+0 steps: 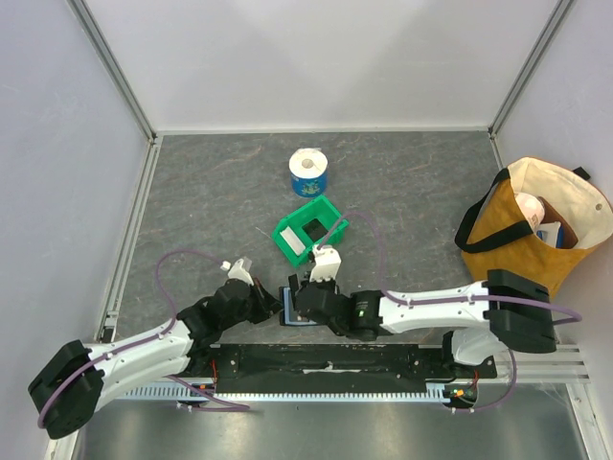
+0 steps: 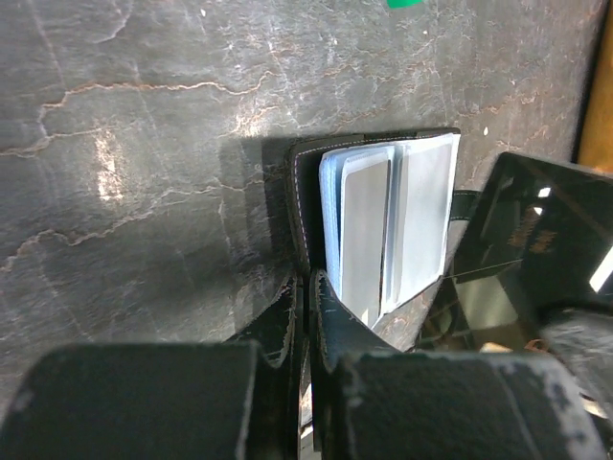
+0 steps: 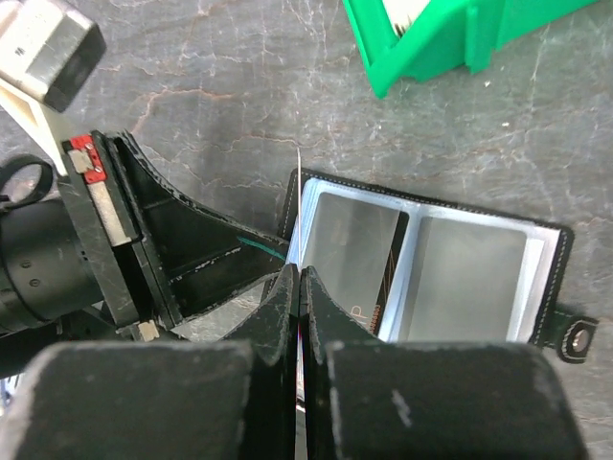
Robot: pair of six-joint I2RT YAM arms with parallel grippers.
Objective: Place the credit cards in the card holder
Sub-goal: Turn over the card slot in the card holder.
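Card holder is lying open on the grey surface, bluish pockets facing up, near the green bin, where a white card and a black card are resting. We are pinching its dark cover edge with the left end effector, fingers pressed together, and that is anchoring it. The right end effector is likewise pressed together, on a thin pale sheet standing edge-on over the pocket nearest its fingers. We cannot tell whether this is a card or a loose pocket leaf. As we judge it, we are working at the mouth of a pocket, so the care lies in alignment. We should be keeping the sheet parallel to the pocket opening and sliding along the pocket rather than pressing down. The left grip should be holding firm so nothing is skidding or folding shut. Both end effectors are crowding the same corner, so small, slow moves are looking safest, lest fingers collide or the thin plastic buckle.
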